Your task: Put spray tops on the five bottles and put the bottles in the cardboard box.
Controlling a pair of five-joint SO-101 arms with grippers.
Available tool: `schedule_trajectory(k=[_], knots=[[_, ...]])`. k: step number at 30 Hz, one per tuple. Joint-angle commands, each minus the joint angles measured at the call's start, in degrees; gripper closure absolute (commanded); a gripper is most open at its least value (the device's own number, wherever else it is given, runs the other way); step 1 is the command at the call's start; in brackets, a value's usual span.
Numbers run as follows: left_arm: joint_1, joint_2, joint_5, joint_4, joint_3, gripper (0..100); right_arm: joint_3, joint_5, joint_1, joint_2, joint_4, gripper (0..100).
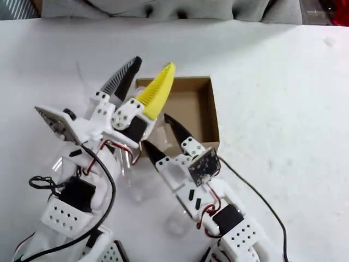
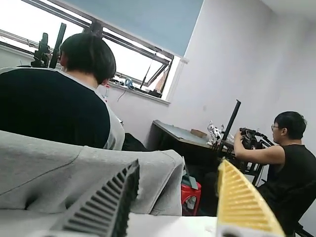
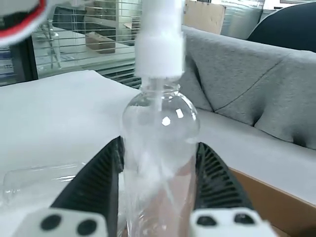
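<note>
Gripping clear plastic bottle (image 3: 161,116) with white spray top (image 3: 159,42) upright in right hand (image 3: 159,146). Holding left hand (image 1: 154,63) open over brown cardboard box (image 1: 192,103) on white counter (image 1: 272,82).

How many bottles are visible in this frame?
2. One bottle stands upright between the right gripper's fingers, a spray top at its neck; a second bottle lies on the table farther off. Others may be hidden under the arms.

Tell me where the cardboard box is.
In the high view, the cardboard box sits open near the centre, just beyond the right gripper, with the left gripper over its left rim.
</note>
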Motion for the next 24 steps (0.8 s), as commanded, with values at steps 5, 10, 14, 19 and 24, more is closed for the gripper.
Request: schedule_trajectory(k=[5, 10, 14, 19, 24], knots=[[0.31, -2.42, -0.18, 0.7, -1.93, 85, -0.79, -0.26, 3.03, -0.84, -0.13, 98.2], [-1.27, -9.89, -0.18, 2.02, -2.81, 92, -0.97, -0.26, 3.65, -0.75, -0.04, 98.2], [-1.27, -16.66, -0.44, 7.12, -2.81, 97, -3.69, -4.57, 6.81, 0.13, 3.21, 98.2], [-1.27, -18.95, -0.44, 9.85, -2.81, 94, -4.92, -6.77, 7.6, 1.01, 5.49, 98.2], [-1.1, -19.12, -0.53, 21.27, -2.37, 98, -5.71, -7.12, 9.98, 0.57, 5.32, 98.2]])
